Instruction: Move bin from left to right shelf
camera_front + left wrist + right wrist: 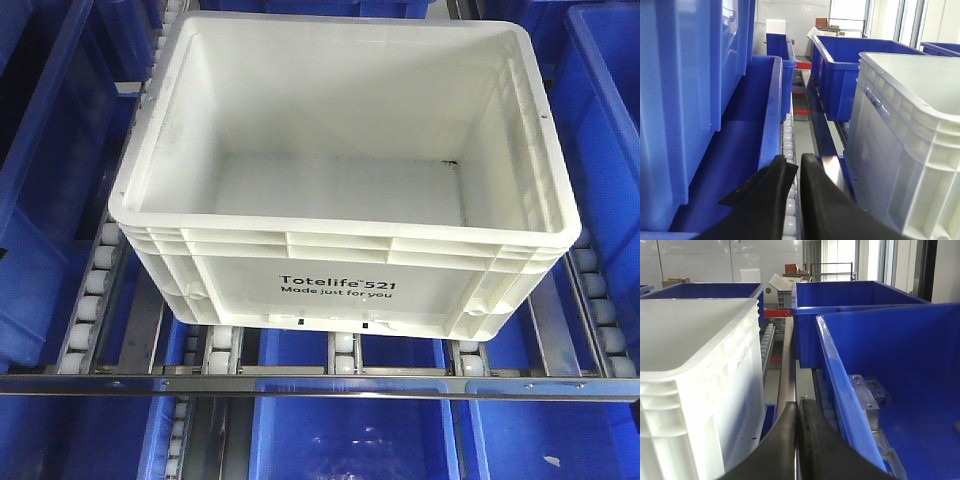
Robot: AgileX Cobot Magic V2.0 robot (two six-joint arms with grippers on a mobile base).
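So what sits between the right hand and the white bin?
In the right wrist view, a metal shelf rail and a strip of white rollers lie between the right hand and the white bin.

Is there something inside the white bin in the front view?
No, the white bin is empty; only its bare floor shows.

The white bin (345, 180) sits on the roller shelf (85, 300), blue bins (600, 130) alongside

You see blue bins (45, 180) on both sides and below, white roller tracks (90, 290), and a steel front rail (320, 385).
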